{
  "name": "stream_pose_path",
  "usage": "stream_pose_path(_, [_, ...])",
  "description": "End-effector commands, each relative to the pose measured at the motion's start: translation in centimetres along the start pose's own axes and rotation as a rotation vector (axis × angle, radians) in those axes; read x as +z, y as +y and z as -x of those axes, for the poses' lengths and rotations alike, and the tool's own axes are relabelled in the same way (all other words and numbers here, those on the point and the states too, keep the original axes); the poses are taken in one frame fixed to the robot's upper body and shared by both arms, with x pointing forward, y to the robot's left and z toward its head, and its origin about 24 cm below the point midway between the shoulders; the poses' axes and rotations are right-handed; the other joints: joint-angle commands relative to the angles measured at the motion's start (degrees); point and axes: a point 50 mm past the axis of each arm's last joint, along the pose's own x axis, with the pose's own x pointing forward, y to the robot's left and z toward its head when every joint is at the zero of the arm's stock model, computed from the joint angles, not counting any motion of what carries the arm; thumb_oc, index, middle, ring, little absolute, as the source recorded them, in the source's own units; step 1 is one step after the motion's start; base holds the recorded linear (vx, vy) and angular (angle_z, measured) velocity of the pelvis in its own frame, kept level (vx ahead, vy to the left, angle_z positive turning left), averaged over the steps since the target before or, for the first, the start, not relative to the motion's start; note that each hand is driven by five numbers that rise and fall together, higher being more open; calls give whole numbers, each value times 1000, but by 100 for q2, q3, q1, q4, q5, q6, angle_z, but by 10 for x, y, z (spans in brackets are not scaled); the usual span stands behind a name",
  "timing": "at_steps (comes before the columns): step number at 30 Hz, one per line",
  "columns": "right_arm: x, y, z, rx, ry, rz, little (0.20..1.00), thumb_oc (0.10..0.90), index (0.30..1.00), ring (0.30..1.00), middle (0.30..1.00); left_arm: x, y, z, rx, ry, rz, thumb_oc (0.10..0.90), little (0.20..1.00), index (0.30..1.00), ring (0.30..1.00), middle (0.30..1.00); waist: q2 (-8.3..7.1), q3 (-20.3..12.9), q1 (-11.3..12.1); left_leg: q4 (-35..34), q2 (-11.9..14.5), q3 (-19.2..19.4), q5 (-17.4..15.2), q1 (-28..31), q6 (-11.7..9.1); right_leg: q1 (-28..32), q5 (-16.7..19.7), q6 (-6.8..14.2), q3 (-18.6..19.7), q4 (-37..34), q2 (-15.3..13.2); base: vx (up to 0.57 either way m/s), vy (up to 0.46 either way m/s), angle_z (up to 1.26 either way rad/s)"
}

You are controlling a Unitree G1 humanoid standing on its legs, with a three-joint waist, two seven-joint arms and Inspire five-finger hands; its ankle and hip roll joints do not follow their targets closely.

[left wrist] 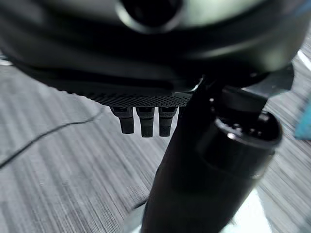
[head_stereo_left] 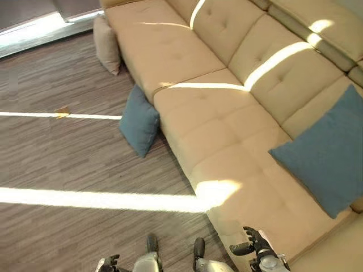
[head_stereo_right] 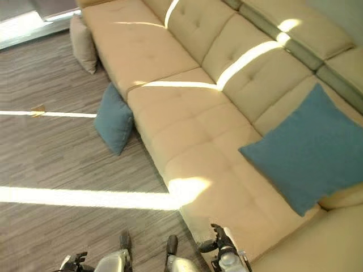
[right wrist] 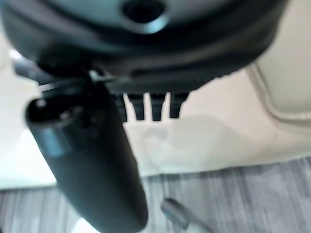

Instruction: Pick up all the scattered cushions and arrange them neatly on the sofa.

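One blue cushion (head_stereo_left: 328, 153) lies on the beige sofa (head_stereo_left: 227, 124) at 3 o'clock; another blue cushion (head_stereo_left: 139, 120) leans against the sofa front on the floor (head_stereo_left: 62, 164) at 10 o'clock, and a beige cushion (head_stereo_left: 106, 44) stands at 11 o'clock. The right hand (head_stereo_left: 256, 245) at 5 o'clock and the left hand (head_stereo_left: 109, 264) at 7 o'clock both hang relaxed, fingers loosely straight, holding nothing.

The blue cushion on the sofa (head_stereo_left: 328, 154) runs off the frame at 3 o'clock, its far corner cut away, while the beige sofa (head_stereo_left: 215, 130) itself is cropped at 12 and 3 o'clock. At 10 o'clock the beige cushion on the floor (head_stereo_left: 106, 45) leans on the sofa's end, and the blue cushion on the floor (head_stereo_left: 139, 120) has its far side hidden against the sofa front. At 7 o'clock the left hand (head_stereo_left: 108, 264) is clipped by the frame's edge, too little showing to read its fingers, and a small tan scrap (head_stereo_left: 62, 113) on the floor at 9 o'clock is too small to identify.
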Motion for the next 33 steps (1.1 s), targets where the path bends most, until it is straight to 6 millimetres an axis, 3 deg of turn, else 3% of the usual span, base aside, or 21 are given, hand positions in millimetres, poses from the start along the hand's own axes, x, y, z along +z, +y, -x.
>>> stream_pose_path(1, [3,-8,-1,-33,-34,44,900,800,900,900,900,19,3,-2,7,-94,-6,800,900,900,900,900,-209,-388,-135,144,-53,353,-652,203,74,-203,-416,761,-219,81,-103,-101,43,109])
stream_pose_path(5, [-2,-7,0,-31,-12,44,900,800,900,900,900,19,0,-1,-7,-99,-27,800,900,900,900,900,-113,-439,-212,-86,-12,477,-782,475,-13,-137,-449,845,-418,48,-104,30,85,83])
stream_pose_path(6, [0,-6,-1,-29,-13,57,900,800,900,900,900,17,1,-1,-3,-90,-38,800,900,900,900,900,-165,-445,-188,-222,-105,432,-667,438,45,-195,-320,820,-471,55,-151,-59,147,34])
stream_pose_path(11, [1,2,-1,-16,2,48,900,800,900,900,900,13,10,-2,21,-69,-27,800,900,900,900,900,-292,-399,-6,-288,-323,-83,-732,372,206,-189,-274,870,-356,201,-218,-24,157,9])
stream_pose_path(13, [2,6,-2,-6,6,54,900,800,900,900,900,15,18,-4,41,-67,-21,800,900,900,900,900,-302,-382,79,-357,-472,-234,-743,392,356,-269,-376,895,-286,692,-351,-13,235,17])
stream_pose_path(19, [11,8,-3,0,-11,39,900,800,900,900,900,27,35,-6,94,-99,4,800,900,900,900,900,-253,-260,109,-486,-599,-451,-725,514,512,-634,-438,949,28,1634,-462,30,135,17])
stream_pose_path(20, [11,9,-3,7,-12,38,900,800,900,900,900,28,37,-6,102,-103,22,800,900,900,900,900,-209,-254,48,-594,-679,-632,-686,615,549,-833,-524,908,480,1745,-137,140,87,24])
stream_pose_path(22, [8,7,-3,4,0,35,900,800,900,900,900,28,37,-6,101,-106,33,800,900,900,900,900,-202,-297,12,-720,-797,-819,-633,681,558,-906,-564,869,756,1523,181,180,74,50])
stream_pose_path(26, [-2,8,-2,7,43,35,900,800,900,900,900,24,35,-7,87,-85,12,800,900,900,900,900,-215,-314,-40,-746,-1000,-1127,-712,797,585,-954,-474,842,791,1181,400,198,2,91])
stream_pose_path(29, [-18,9,3,6,91,17,900,800,900,900,900,18,29,-6,72,-66,3,800,900,900,900,900,-220,-348,-165,-386,-1078,-1242,-1002,851,480,-818,-471,798,1084,1033,473,205,-42,55])
stream_pose_path(30, [-25,7,4,2,112,21,900,800,900,900,900,15,27,-5,67,-57,7,800,900,900,900,900,-203,-346,-173,-69,-1114,-1231,-1108,808,393,-690,-449,785,1015,915,420,184,-54,62])
stream_pose_path(33, [-26,3,4,-15,122,20,900,800,900,900,900,12,20,-4,49,-48,18,800,900,900,900,900,-241,-227,-141,1365,-1012,-919,-827,148,65,-362,-429,674,945,687,289,94,-42,58])
